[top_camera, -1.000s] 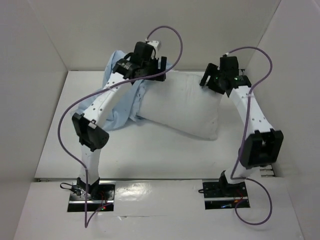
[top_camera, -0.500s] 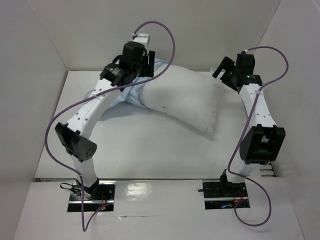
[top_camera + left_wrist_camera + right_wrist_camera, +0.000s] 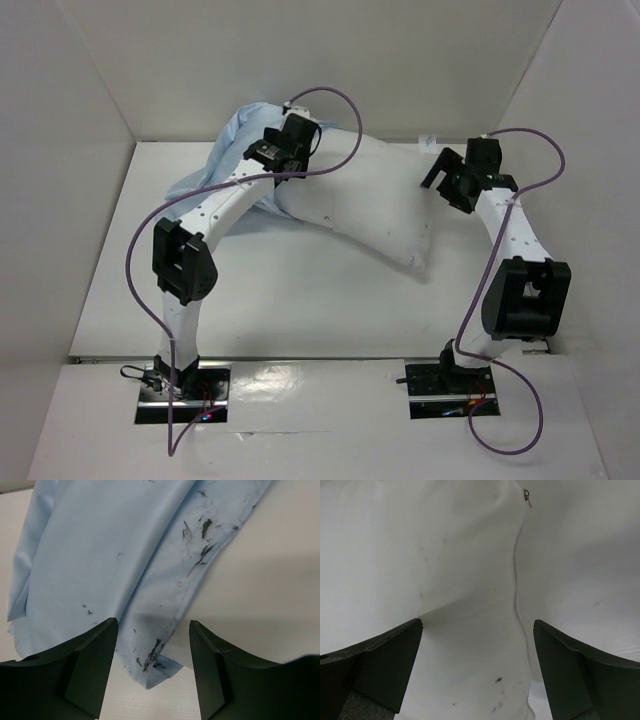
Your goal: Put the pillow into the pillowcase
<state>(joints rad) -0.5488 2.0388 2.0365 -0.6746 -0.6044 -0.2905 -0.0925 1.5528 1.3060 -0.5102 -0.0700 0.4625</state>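
The white pillow [image 3: 370, 205] lies across the back middle of the table. The light blue pillowcase [image 3: 232, 135] is bunched at its left end, partly raised against the back wall. My left gripper [image 3: 280, 155] hovers over that end, open. In the left wrist view [image 3: 152, 622] the speckled pillowcase [image 3: 100, 555] hangs between and beyond the jaws, one corner dangling, with the pillow [image 3: 260, 570] to the right. My right gripper [image 3: 442, 172] is open above the pillow's right end. In the right wrist view [image 3: 477, 622] the pillow [image 3: 460, 570] and its seam fill the space between the jaws.
White walls [image 3: 330, 60] enclose the table on the left, back and right. The left arm's elbow [image 3: 182, 262] stands over the near left of the table. Purple cables loop above both arms.
My left arm has swung and its elbow has come inward. The pillowcase is still bunched up at the back left. My right gripper has dropped slightly toward the pillow.
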